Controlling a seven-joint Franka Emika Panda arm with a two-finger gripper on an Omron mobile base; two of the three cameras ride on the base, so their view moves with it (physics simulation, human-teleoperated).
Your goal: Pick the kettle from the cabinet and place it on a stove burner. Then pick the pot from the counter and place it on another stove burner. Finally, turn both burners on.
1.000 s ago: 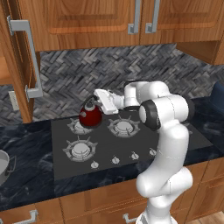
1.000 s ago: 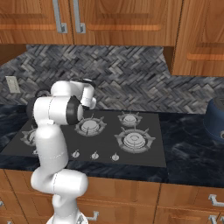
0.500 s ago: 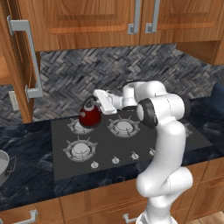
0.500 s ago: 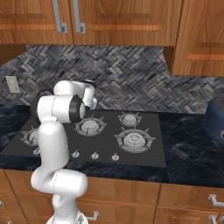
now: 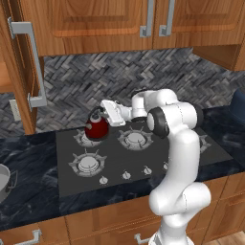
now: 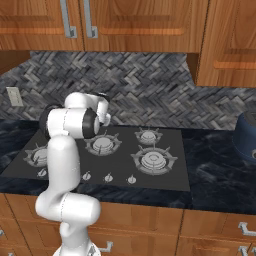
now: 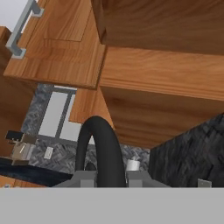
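step: setting kettle (image 5: pixel 96 128) on back-left burner (image 5: pixel 86 139) | pincer (image 5: pixel 107 111): clenched on kettle's loop handle (image 7: pixel 101 148) | next: lower until seated, release, then fetch pot (image 5: pixel 4 180) from desk (image 5: pixel 28 201)

The small squat dark red kettle (image 5: pixel 96 128) has a glossy, enamel-like body, and its black loop handle (image 7: pixel 101 148) looks smooth and matt, like rubber or plastic. The dark grey cooktop (image 5: pixel 67 177) is flat and matt, its round silver-grey burners (image 5: pixel 88 163) dull metal. The black stone bench (image 5: pixel 28 201) is glossy with pale veins. The warm brown wooden cabinet door (image 5: pixel 21 72) shows satin grain and a brushed grey metal bar handle (image 5: pixel 33 62). The wide grey steel pot (image 5: pixel 4 182) has a soft sheen. The grey herringbone backsplash (image 6: pixel 150 85) looks rough.
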